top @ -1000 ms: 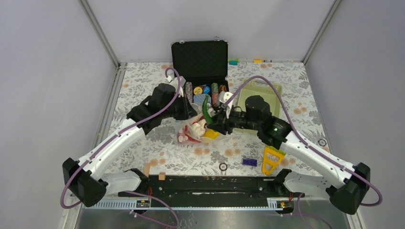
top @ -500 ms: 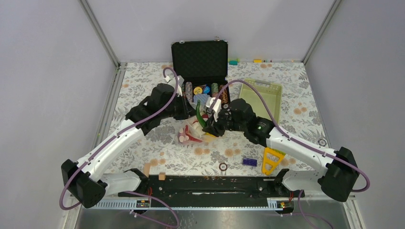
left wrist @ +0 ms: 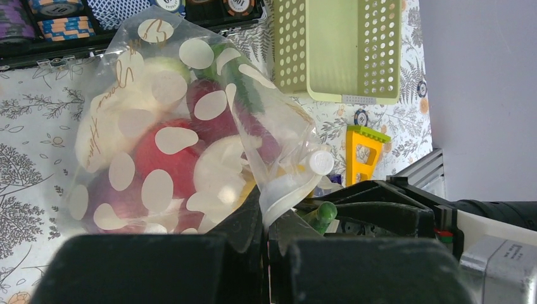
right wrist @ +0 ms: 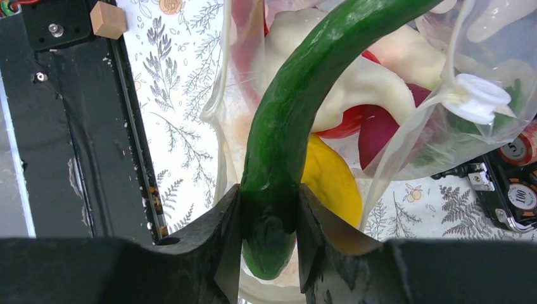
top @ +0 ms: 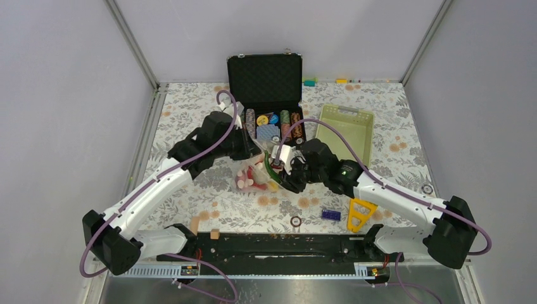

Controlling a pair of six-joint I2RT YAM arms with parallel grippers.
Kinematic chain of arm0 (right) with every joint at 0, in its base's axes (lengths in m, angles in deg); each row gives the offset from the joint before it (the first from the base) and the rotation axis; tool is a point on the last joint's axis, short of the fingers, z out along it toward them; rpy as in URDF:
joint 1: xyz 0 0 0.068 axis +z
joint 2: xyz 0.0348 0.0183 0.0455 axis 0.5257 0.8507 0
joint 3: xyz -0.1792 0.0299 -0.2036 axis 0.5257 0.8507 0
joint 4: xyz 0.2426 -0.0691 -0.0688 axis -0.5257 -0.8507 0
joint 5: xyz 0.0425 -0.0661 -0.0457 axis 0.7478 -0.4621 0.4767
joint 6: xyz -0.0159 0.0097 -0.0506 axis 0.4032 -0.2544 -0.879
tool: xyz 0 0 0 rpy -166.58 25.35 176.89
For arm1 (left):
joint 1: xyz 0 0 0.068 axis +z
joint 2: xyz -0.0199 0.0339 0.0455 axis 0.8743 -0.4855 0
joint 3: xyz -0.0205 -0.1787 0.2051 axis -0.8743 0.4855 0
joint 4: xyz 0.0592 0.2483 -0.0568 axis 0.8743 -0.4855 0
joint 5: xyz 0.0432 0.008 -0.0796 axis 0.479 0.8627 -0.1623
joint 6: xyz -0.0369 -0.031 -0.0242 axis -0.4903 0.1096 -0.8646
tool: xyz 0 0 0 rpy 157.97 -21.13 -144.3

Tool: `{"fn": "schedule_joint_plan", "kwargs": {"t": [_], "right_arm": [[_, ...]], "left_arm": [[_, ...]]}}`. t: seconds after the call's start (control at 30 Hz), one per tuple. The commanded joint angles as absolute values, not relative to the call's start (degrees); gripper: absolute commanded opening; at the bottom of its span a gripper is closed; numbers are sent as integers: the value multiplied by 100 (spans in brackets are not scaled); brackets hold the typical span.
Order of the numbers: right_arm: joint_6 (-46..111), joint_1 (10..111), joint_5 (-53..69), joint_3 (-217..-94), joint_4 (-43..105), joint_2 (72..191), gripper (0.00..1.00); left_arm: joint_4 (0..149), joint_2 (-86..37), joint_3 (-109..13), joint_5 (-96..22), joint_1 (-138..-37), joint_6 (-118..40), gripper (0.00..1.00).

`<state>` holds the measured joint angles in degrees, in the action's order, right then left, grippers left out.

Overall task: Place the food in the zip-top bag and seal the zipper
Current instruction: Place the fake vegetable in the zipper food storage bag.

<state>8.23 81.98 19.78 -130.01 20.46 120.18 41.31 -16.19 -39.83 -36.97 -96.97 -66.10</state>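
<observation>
"100" on poker chip [right wrist: 523,196] near zip-top bag [right wrist: 405,126]

One zip-top bag [top: 251,178], one green basket [top: 345,126], one black case [top: 265,76] — one purple block [top: 330,215].

Clear zip-top bag [left wrist: 190,82] with white spots, mouth open, stuffed with toy food.
It sits mid-table [top: 190,120], lifted by one mouth edge. A red round piece [left wrist: 161,164], white pieces [left wrist: 218,171] and a yellow piece [right wrist: 329,180] show through the film. A long green piece [right wrist: 297,107], curved and gripped at its near end, runs between the mouth's edges. The zipper [right wrist: 478,98], with its white slider, is unsealed.
</observation>
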Motion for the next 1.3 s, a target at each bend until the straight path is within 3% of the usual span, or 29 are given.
{"fn": "schedule_joint_plan", "kwargs": {"t": [0.0, 0.3, 0.47, 0.77, 1.03, 1.27], "right_arm": [[529, 8299, 1850, -13300, 1037, 12172, 26], [191, 8383, 1666, -13632, -62, 12425, 21], [818, 8384, 1230, -14411, -826, 13003, 15], [2372, 8384, 64, -14940, -910, 13087, 19], [4908, 8304, -299, -14874, 69, 12622, 13], [6614, 8304, -492, -14438, 1419, 12443, 15]], "left_arm": [[4415, -1593, -4249, -3539, -9663, -6646, 0], [4340, -1693, -4401, -3691, -9662, -6551, 0], [4384, -1663, -4433, -3796, -9685, -6471, 0], [4392, -1461, -4411, -3477, -10115, -6121, 0], [4412, -1457, -4204, -3310, -10251, -6109, 0], [4698, -1452, -3975, -3543, -10454, -6105, 0]]}}
